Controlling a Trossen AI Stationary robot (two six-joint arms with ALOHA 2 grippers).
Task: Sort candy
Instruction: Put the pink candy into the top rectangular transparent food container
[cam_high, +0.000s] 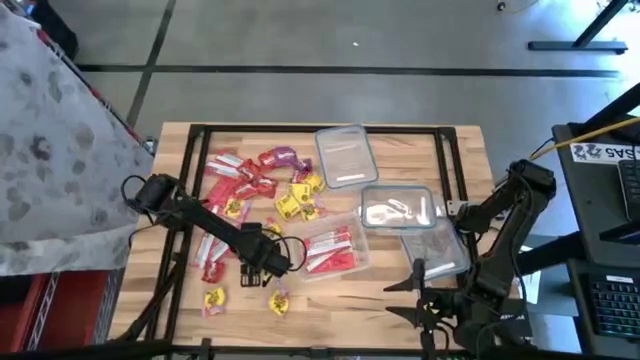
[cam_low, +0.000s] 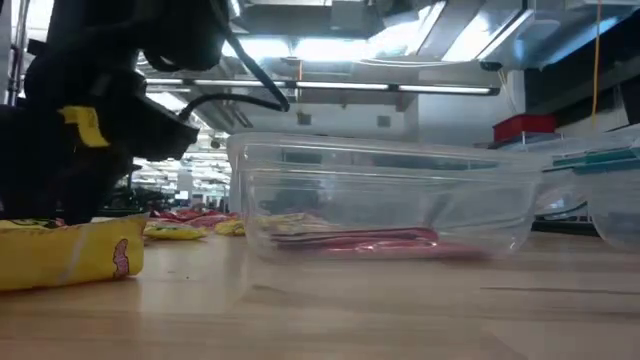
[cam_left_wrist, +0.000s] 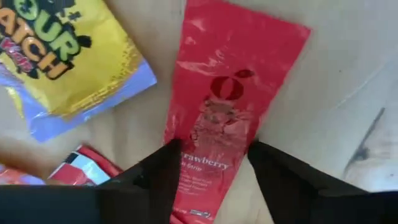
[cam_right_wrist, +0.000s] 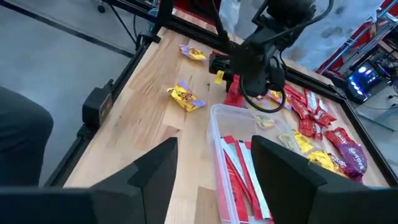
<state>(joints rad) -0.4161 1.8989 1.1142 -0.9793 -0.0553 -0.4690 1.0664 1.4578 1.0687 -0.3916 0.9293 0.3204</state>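
**Candy sort: left gripper astride a red packet, right arm parked**

Surface: a light wooden table (cam_high: 400, 290) with a black frame running inside its edges. Grey floor lies beyond it at 12 o'clock, a patterned cloth (cam_high: 50, 130) at 9 o'clock, and a desk with a keyboard (cam_high: 615, 305) at 3 o'clock. The low view shows ceiling strip lights and shelving behind the table.

Containers: four clear tubs or lids. One tub (cam_high: 345, 155) at 12 o'clock of the table's centre looks empty. A second tub (cam_high: 398, 210) toward 3 o'clock holds something pale that I cannot identify. The third tub (cam_high: 335, 250), nearest the centre, holds flat red packets on its floor, confirmed in the low view.

Candy: the loose candy pile (cam_high: 255, 180) lies at 10 o'clock, red, yellow and purple packets mixed. Two yellow packets (cam_high: 245, 300) lie apart at 7 o'clock.

Left gripper (cam_left_wrist: 214, 158): low over the table just at 9 o'clock of the third tub, fingers spread either side of a red strawberry packet (cam_left_wrist: 236, 93) lying flat; a yellow packet lies beside it.

Right gripper (cam_right_wrist: 214, 168): fingers spread, holding nothing, above the table's edge at 5 o'clock.
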